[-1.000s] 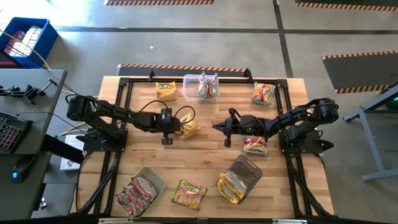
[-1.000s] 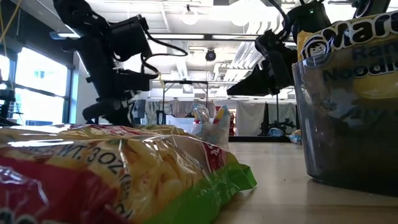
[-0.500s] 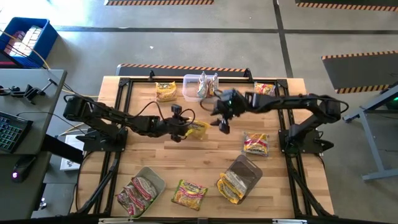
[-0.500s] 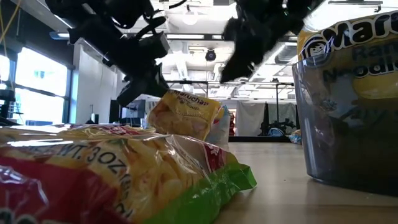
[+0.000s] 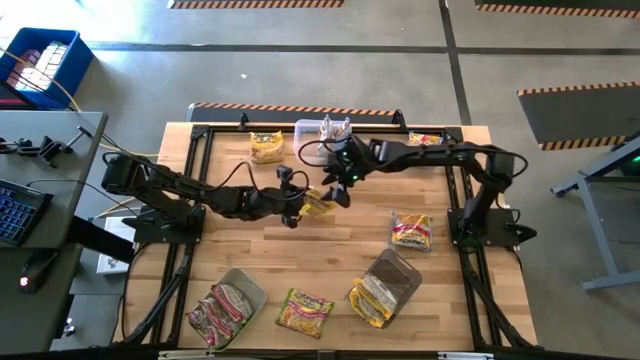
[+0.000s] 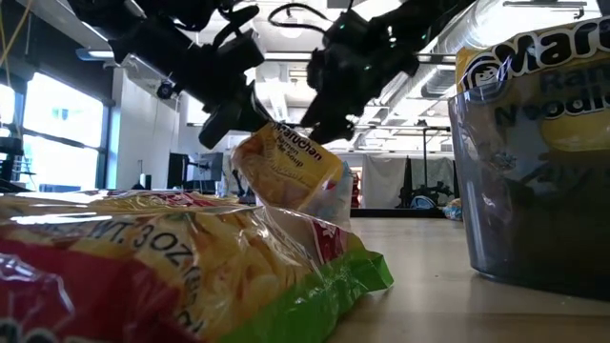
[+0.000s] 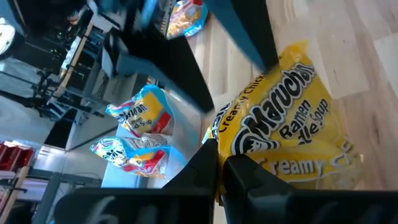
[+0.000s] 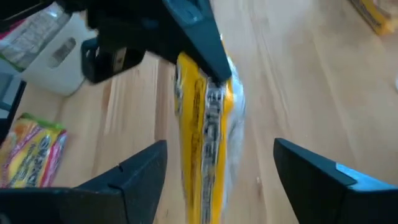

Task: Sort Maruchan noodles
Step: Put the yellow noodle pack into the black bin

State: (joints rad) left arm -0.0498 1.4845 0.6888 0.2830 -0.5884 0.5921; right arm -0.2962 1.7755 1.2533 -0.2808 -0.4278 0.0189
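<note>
Yellow plastic catches our eye first in the high view: a Creamy Chicken packet (image 5: 317,201) sits pinched in the left gripper (image 5: 297,207) near the middle of the wooden table (image 5: 330,260), and the right gripper (image 5: 338,190) hangs just beside it, reaching in from the far side. Around them we count other Maruchan noodles: a yellow packet (image 5: 266,146) near the far edge, silver packets in a clear tub (image 5: 322,138), a pink-and-yellow packet (image 5: 411,230) on the right, a green-edged packet (image 5: 304,311) near the front, a front-left tub (image 5: 229,306) holding reddish packets, and a dark tub (image 5: 385,286) with a yellow one.

From the low view we see the held packet (image 6: 284,171) lifted clear of the table and tilted, the left gripper (image 6: 229,119) clamping its upper corner while the right gripper (image 6: 329,105) comes at its top from the other side; the green-edged packet (image 6: 172,267) fills the foreground and the dark tub (image 6: 534,171) stands at the right.

Through the left wrist view our own fingers (image 7: 208,168) are squeezed together on the packet's (image 7: 280,130) edge, with the silver packets (image 7: 140,134) beyond.

Through the right wrist view the fingers (image 8: 140,171) are spread wide, the packet (image 8: 205,130) edge-on between them and untouched, gripped from above by the left gripper (image 8: 208,59).
</note>
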